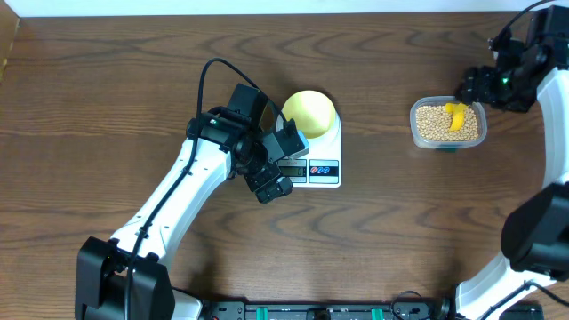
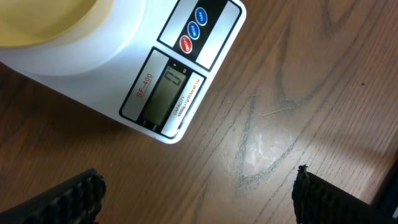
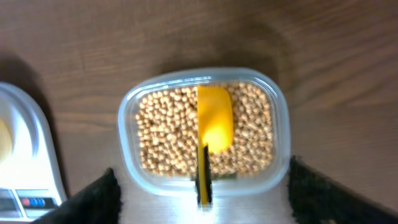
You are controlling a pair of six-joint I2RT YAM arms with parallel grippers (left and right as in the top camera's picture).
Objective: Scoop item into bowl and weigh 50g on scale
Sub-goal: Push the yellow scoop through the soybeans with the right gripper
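Seeing beans (image 3: 168,130) filling clear tub (image 3: 127,146) toward tabletop's far-right corner, with yellow scoop (image 3: 214,118) lying on top. Seeing bowl (image 1: 308,111) sitting on scale (image 1: 324,171) mid-tabletop. Noting right gripper (image 3: 202,199) hanging spread over tub, left gripper (image 2: 198,190) hanging spread beside scale's display.

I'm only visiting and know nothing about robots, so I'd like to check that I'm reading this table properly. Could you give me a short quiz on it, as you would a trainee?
1. True or false: the bowl stands on the scale.
2. Where does the yellow scoop lie?
A) in the bowl
B) on the beans in the clear tub
C) on the scale
3. Fill in: the left gripper, over the wood by the scale's front edge, is ___ (open or shut).

Key: 1 true; 2 B; 3 open.
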